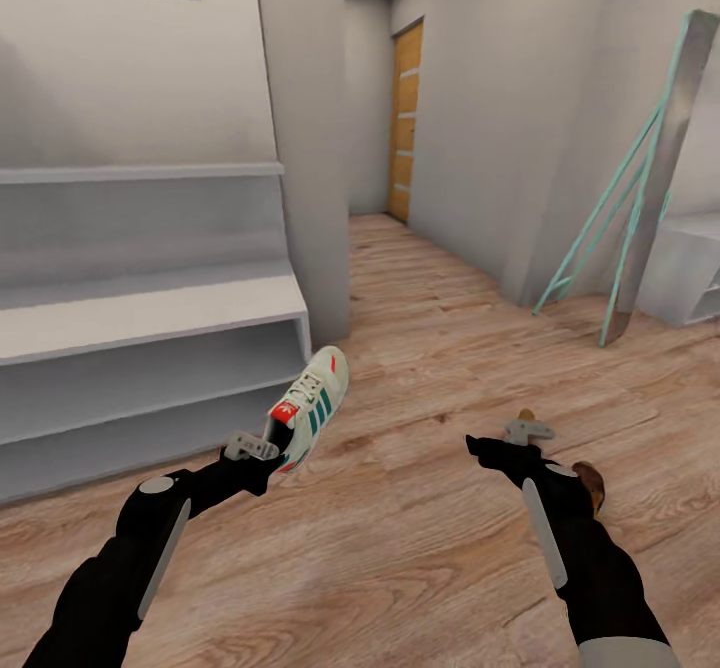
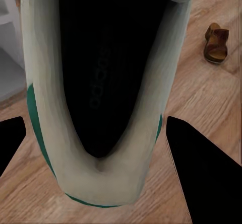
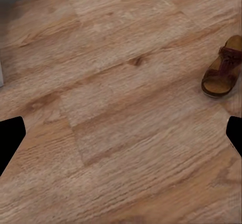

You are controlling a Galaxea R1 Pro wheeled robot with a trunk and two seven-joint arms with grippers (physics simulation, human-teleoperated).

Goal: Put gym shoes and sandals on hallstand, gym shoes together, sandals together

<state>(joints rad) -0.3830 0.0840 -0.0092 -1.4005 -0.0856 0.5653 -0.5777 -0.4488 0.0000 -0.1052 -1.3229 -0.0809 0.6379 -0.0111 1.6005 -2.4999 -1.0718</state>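
1. One gym shoe [image 1: 310,406] hangs above the corridor floor [image 1: 420,508], heel gripped by the left gripper [image 1: 262,447], toe raised toward the hallstand [image 1: 150,318].
2. In the left wrist view its dark opening [image 2: 108,68] sits between the closed jaws.
3. A brown sandal [image 3: 222,73] lies on the planks; another view shows one [image 2: 216,43] too.
4. The right gripper [image 1: 527,431] hovers with jaws spread and empty.
5. A sandal [image 1: 590,483] peeks out beside the right forearm.

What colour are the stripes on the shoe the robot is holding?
Dark green, on the cream-white gym shoe in the left gripper; the head view shows them best.
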